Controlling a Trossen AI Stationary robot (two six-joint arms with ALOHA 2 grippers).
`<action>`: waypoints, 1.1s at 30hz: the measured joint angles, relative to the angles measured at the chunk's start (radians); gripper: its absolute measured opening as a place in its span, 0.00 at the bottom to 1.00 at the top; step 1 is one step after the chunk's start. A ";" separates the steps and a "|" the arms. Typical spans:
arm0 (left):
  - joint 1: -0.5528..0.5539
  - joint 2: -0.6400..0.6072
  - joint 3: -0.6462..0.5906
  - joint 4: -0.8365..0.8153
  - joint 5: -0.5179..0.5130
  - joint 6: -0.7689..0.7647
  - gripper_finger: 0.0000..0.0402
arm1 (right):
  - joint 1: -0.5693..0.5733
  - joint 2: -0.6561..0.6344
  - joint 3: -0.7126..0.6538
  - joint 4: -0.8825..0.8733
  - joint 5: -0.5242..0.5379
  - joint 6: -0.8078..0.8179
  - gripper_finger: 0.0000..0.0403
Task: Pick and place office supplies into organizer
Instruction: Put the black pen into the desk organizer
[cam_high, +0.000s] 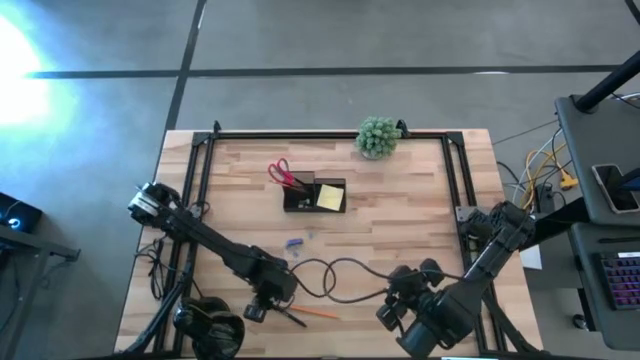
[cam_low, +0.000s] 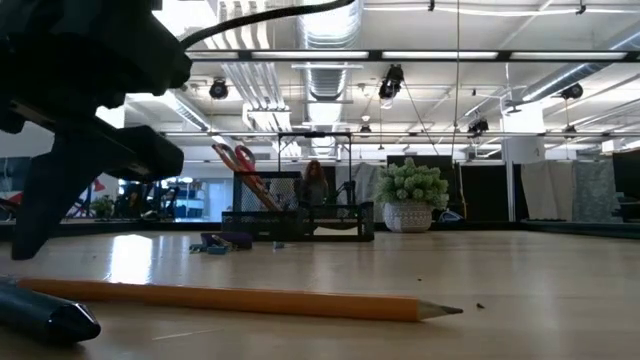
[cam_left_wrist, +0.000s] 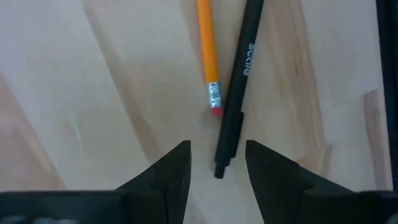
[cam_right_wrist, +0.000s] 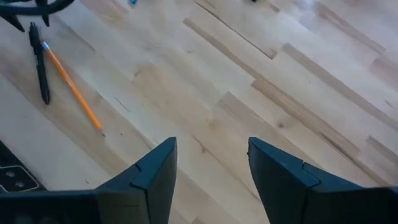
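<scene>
The black organizer (cam_high: 303, 198) sits mid-table, toward the far side. Red-handled scissors (cam_high: 280, 172) stand in it with their handles up, and the yellow sticky-note pad (cam_high: 330, 197) lies in its right compartment. A small blue-purple item (cam_high: 293, 243) lies flat on the wood. The orange pencil (cam_left_wrist: 208, 50) and black pen (cam_left_wrist: 239, 81) lie side by side near the table's near edge. My left gripper (cam_left_wrist: 217, 168) is open above them, with the pen's end between its fingertips but untouched. My right gripper (cam_right_wrist: 211, 168) is open over bare wood to the right of them.
A green ball-shaped plant (cam_high: 377, 137) stands at the far edge. Black headphones (cam_high: 210, 325) lie at the near left corner, and a black cable (cam_high: 335, 272) loops across the table between the arms. Bare wood lies between the pens and the organizer.
</scene>
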 joint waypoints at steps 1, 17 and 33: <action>-0.004 0.004 0.004 0.000 0.000 -0.016 0.34 | 0.003 0.000 0.000 -0.006 0.000 0.000 0.46; -0.126 0.025 0.005 0.008 -0.181 -0.145 0.34 | 0.010 0.000 -0.039 -0.010 -0.003 0.000 0.46; -0.137 0.025 -0.040 0.122 -0.341 -0.140 0.34 | 0.010 0.000 -0.041 -0.011 -0.015 0.018 0.46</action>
